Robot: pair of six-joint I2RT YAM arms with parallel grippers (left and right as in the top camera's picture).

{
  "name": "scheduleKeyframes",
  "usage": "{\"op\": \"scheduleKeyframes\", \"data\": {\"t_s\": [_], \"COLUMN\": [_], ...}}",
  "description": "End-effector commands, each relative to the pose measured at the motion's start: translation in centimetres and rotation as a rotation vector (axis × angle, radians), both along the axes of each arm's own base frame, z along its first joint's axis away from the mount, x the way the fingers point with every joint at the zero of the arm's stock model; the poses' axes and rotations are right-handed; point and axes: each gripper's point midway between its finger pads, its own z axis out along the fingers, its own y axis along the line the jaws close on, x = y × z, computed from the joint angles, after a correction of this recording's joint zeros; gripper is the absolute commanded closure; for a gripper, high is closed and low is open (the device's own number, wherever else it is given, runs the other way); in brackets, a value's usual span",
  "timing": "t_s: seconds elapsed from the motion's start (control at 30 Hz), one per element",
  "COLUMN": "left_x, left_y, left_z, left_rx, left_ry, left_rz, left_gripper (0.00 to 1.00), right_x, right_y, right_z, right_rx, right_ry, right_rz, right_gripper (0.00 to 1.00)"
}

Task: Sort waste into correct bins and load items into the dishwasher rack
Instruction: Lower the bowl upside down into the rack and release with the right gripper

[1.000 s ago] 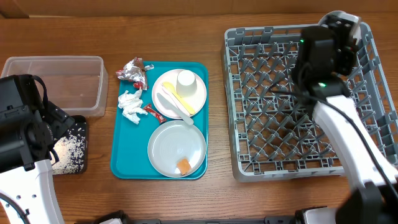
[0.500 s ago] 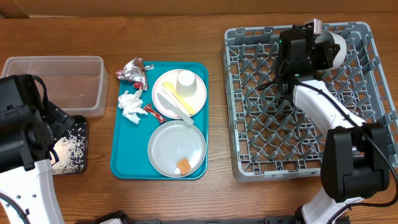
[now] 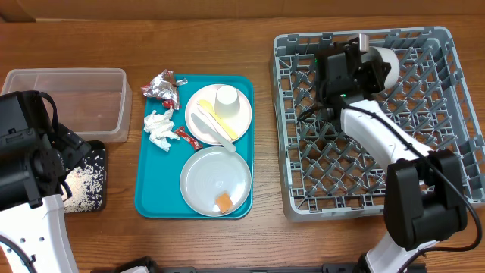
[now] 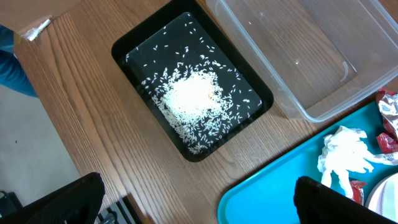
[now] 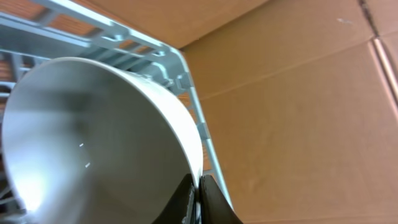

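Observation:
My right gripper point(image 3: 373, 67) is shut on the rim of a small white bowl point(image 3: 387, 64), held tilted over the back of the grey dishwasher rack point(image 3: 282, 136). In the right wrist view the fingers point(image 5: 186, 193) pinch the bowl point(image 5: 93, 137) wall beside the rack's rim point(image 5: 189, 78). My left gripper point(image 4: 198, 182) hangs open above the table, by the black tray point(image 4: 134, 59) of rice point(image 4: 189, 96). On the teal tray point(image 3: 151, 189) lie a foil wrapper point(image 3: 161, 86), a napkin point(image 3: 159, 127), a red packet point(image 3: 182, 136), and two plates.
The upper plate point(image 3: 241, 120) carries a white cup point(image 3: 226, 98), a yellow fork point(image 3: 209, 111) and white cutlery point(image 3: 214, 130). The lower plate point(image 3: 204, 178) holds an orange cube point(image 3: 223, 202). A clear tub point(image 3: 68, 98) stands at the far left, behind the black tray point(image 3: 89, 178). Cardboard point(image 5: 298, 93) lies behind the rack.
My right gripper has carried the bowl leftward along the back of the rack and turned it. The left arm and everything on the teal tray have stayed still.

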Motion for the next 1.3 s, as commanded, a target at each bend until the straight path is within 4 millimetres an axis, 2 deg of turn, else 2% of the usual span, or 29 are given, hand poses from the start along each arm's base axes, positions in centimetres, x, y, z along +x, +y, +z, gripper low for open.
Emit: {"op": "scheduleKeyframes", "data": {"t_s": [0.0, 0.1, 0.17, 0.3, 0.37, 0.43, 0.57, 0.67, 0.77, 0.9, 1.03, 1.17, 1.23, 1.27], "left_x": [-0.1, -0.1, -0.1, -0.1, -0.1, -0.1, -0.1, -0.1, -0.1, -0.1, -0.1, -0.1, -0.1, -0.1], "left_y": [0.3, 0.3, 0.3, 0.3, 0.3, 0.3, 0.3, 0.3, 0.3, 0.3, 0.3, 0.3, 0.3, 0.3], "left_z": [0.4, 0.4, 0.4, 0.4, 0.4, 0.4, 0.4, 0.4, 0.4, 0.4, 0.4, 0.4, 0.4, 0.4], "left_rx": [0.010, 0.010, 0.010, 0.010, 0.010, 0.010, 0.010, 0.010, 0.010, 0.010, 0.010, 0.010, 0.010, 0.010], "left_ry": [-0.009, -0.009, -0.009, -0.009, -0.009, -0.009, -0.009, -0.009, -0.009, -0.009, -0.009, -0.009, -0.009, -0.009], "left_rz": [0.021, 0.021, 0.021, 0.021, 0.021, 0.021, 0.021, 0.021, 0.021, 0.021, 0.021, 0.021, 0.021, 0.021], "left_gripper": [0.00, 0.00, 0.00, 0.00, 0.00, 0.00, 0.00, 0.00, 0.00, 0.00, 0.00, 0.00, 0.00, 0.00], "right_x": [0.4, 0.4, 0.4, 0.4, 0.5, 0.5, -0.2, -0.6, -0.8, -1.3, -2.3, -2.9, -3.0, -3.0], "right_y": [0.8, 1.2, 1.6, 3.2, 4.5, 6.3, 9.6, 11.1, 10.6, 8.2, 6.5, 6.4, 6.8, 6.9], "right_z": [-0.1, -0.1, 0.4, 3.1, 4.1, 4.3, 3.6, 4.5, 7.1, 9.3, 8.6, 6.7, 5.5, 5.0], "right_rx": [0.047, 0.050, 0.055, 0.109, 0.169, 0.304, 0.764, 1.068, 1.254, 1.326, 1.343, 1.341, 1.340, 1.339], "right_ry": [-0.031, -0.040, -0.084, -0.238, -0.265, -0.244, -0.136, -0.047, -0.024, -0.046, -0.022, 0.041, 0.077, 0.090], "right_rz": [0.024, 0.031, 0.018, 0.002, 0.027, 0.079, 0.100, 0.113, 0.131, 0.097, 0.034, -0.018, -0.035, -0.040], "right_gripper": [0.89, 0.76, 0.59, 0.34, 0.28, 0.23, 0.17, 0.17, 0.20, 0.20, 0.26, 0.51, 0.67, 0.80]}}
